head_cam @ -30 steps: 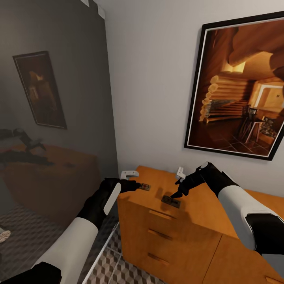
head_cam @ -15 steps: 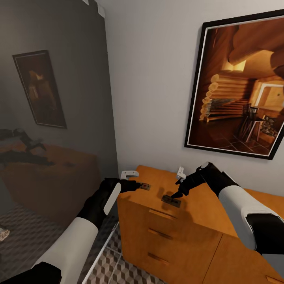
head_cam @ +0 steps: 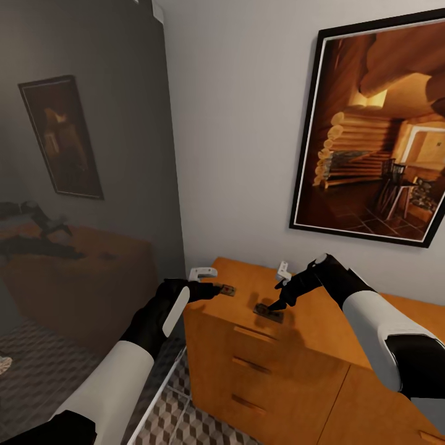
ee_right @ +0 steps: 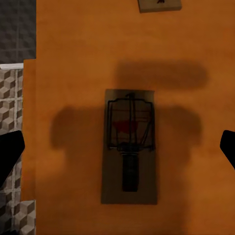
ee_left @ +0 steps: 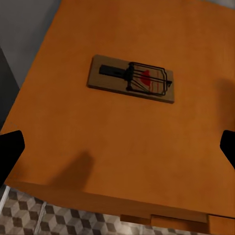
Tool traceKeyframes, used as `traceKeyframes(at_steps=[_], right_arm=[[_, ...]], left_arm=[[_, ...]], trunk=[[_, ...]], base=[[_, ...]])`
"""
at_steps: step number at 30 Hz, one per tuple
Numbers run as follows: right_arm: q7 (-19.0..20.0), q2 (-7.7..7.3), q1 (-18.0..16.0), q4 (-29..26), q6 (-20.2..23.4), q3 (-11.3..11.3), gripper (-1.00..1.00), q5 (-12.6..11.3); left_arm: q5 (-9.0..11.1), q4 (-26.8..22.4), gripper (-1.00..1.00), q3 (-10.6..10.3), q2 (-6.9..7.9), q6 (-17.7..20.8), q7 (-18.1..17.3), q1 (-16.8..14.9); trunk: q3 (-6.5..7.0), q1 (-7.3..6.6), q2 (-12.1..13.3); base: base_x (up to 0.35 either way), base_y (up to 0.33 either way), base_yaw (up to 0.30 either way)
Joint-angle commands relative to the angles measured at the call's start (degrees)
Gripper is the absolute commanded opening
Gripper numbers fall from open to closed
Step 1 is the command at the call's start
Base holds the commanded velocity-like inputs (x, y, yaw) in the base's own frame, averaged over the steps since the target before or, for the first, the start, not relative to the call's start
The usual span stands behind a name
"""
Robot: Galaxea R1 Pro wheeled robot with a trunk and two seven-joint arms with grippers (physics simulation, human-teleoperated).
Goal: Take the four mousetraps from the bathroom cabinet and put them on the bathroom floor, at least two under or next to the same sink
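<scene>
So both my arms are over the orange-brown cabinet (head_cam: 309, 346) right now, each lined up on its own mousetrap. My left gripper (head_cam: 213, 289) is spread wide and holding nothing; in the left wrist view its two dark fingertips (ee_left: 11, 149) sit far apart at the frame edges, with the first mousetrap (ee_left: 130, 79) lying flat on the cabinet's worktop out ahead of them. My right gripper (head_cam: 276, 305) is wide open too, hovering just above the second mousetrap (ee_right: 129, 145), which sits squarely between its fingers. From the head camera that trap is near the front edge, at about 4 o'clock from the left one (head_cam: 226, 290). A corner of a third trap (ee_right: 159, 5) peeks in further back. Handling-wise I'd guess these are light, stiff little wooden boards, so no crushing worries, but they're thin and flat on smooth wood, so they could skid or flip. I'd pinch across the long edges of the board, staying off the wire spring parts.
</scene>
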Motion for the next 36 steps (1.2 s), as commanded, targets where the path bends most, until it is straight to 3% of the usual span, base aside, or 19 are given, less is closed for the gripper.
traceKeyframes(at_steps=[1,27,36], right_arm=[[0.0,0.00,0.0,0.0,0.0,0.0,1.00,0.0],[0.0,0.00,0.0,0.0,0.0,0.0,1.00,0.0],[0.0,0.00,0.0,0.0,0.0,0.0,1.00,0.0]], left_arm=[[0.0,0.0,1.00,0.0,0.00,0.0,0.0,0.0],[0.0,0.0,1.00,0.0,0.00,0.0,0.0,0.0],[0.0,0.0,1.00,0.0,0.00,0.0,0.0,0.0]], trunk=[[-0.18,0.23,-0.4],[-4.85,5.94,-10.8],[-4.85,5.94,-10.8]], base=[[0.000,0.000,0.000],[0.000,0.000,0.000],[0.000,0.000,0.000]])
